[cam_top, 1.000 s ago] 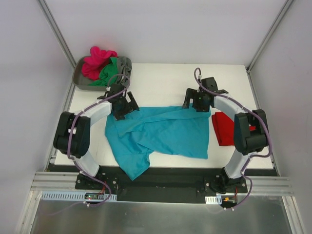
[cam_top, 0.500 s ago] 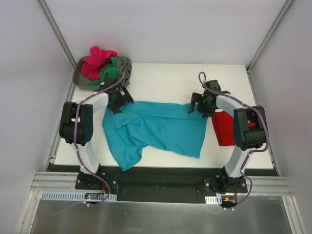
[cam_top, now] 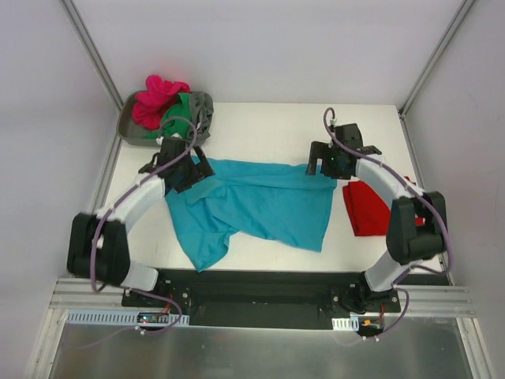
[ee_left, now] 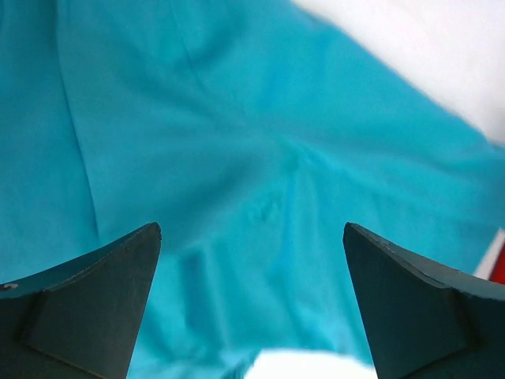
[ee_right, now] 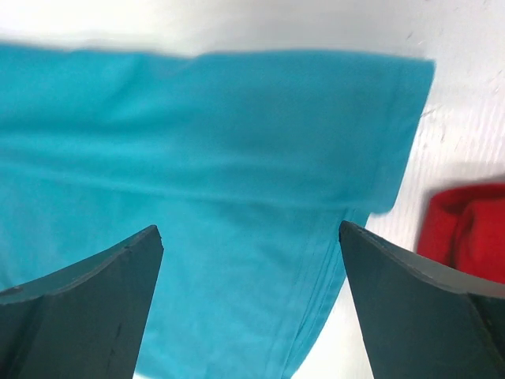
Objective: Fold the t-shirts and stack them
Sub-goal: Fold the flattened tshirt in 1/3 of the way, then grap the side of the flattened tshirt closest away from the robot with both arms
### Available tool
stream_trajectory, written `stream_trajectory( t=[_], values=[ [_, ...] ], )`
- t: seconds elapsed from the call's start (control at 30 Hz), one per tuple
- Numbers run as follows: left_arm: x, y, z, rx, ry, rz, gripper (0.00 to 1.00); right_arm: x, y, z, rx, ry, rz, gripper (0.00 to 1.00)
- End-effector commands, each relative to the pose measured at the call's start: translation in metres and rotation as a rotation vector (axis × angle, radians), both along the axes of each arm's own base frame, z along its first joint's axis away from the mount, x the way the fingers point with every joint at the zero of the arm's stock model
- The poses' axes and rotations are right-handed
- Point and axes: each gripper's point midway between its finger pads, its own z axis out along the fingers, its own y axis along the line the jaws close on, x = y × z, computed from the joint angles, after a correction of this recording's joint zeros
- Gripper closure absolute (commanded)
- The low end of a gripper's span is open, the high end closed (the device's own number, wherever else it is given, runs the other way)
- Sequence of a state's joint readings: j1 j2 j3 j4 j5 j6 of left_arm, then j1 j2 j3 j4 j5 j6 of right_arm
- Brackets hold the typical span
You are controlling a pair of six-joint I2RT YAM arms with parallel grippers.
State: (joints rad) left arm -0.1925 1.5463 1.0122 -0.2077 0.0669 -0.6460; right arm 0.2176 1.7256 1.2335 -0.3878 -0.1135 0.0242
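Teal t-shirt rumpled, left hand, right hand above, jaws apart

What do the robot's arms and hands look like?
Both arms, the left arm and the right arm, have white tube-like links joined by chunky black joints, with a thin purplish cable looping along each. The left hand and right hand are black, each with two dark wedge-shaped fingers.
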Motion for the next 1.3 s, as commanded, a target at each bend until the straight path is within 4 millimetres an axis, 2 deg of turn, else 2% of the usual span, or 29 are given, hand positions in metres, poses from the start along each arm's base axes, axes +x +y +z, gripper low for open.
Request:
stream_trajectory(
  t=[0.0,0.07,0.13,0.23,0.3,0.4,0.5,0.6,0.73,0.83,0.93,1.1,1.2,1.27],
  values=[
    [-0.077,-0.013,0.009,-0.025,0.000,0.016,0.01,-0.047,0.008,0.033,-0.027,-0.085,0.095,0.04],
    [-0.119,-0.016,-0.003,-0.066,0.060,0.013,0.01,-0.079,0.010,0.020,0.000,-0.033,0.122,0.04],
    [-0.159,-0.016,-0.015,-0.107,0.134,0.013,0.03,-0.102,0.009,0.011,0.019,-0.011,0.125,0.04],
    [-0.213,-0.009,-0.026,-0.129,0.232,0.033,0.05,-0.123,0.009,0.004,0.055,-0.003,0.098,0.04],
    [-0.244,-0.005,-0.033,-0.134,0.318,0.055,0.09,-0.129,0.008,0.003,0.063,-0.015,0.093,0.04],
    [-0.270,0.011,-0.040,-0.082,0.395,0.129,0.13,-0.131,0.005,0.001,0.056,-0.027,0.080,0.04],
    [-0.287,0.006,-0.050,-0.114,0.469,0.119,0.22,-0.132,0.005,0.001,0.058,-0.026,0.087,0.04],
    [-0.302,0.006,-0.060,-0.106,0.544,0.120,0.31,-0.135,0.003,-0.001,0.051,-0.015,0.087,0.04],
    [-0.309,0.007,-0.066,-0.074,0.593,0.101,0.42,-0.140,0.003,-0.005,0.049,0.017,0.080,0.04],
    [-0.306,0.003,-0.067,-0.064,0.598,0.071,0.47,-0.147,0.005,-0.011,0.051,0.045,0.095,0.04],
    [-0.298,-0.014,-0.071,-0.142,0.572,0.015,0.50,-0.154,0.001,-0.016,0.035,0.070,0.086,0.04],
    [-0.291,-0.015,-0.075,-0.120,0.562,0.001,0.60,-0.163,-0.001,-0.012,0.028,0.068,0.093,0.04],
    [-0.285,-0.015,-0.078,-0.109,0.545,0.006,0.73,-0.179,0.001,-0.011,0.022,0.095,0.118,0.03],
    [-0.282,-0.014,-0.079,-0.099,0.540,0.010,0.93,-0.196,0.001,-0.012,0.011,0.144,0.120,0.02]
  ],
)
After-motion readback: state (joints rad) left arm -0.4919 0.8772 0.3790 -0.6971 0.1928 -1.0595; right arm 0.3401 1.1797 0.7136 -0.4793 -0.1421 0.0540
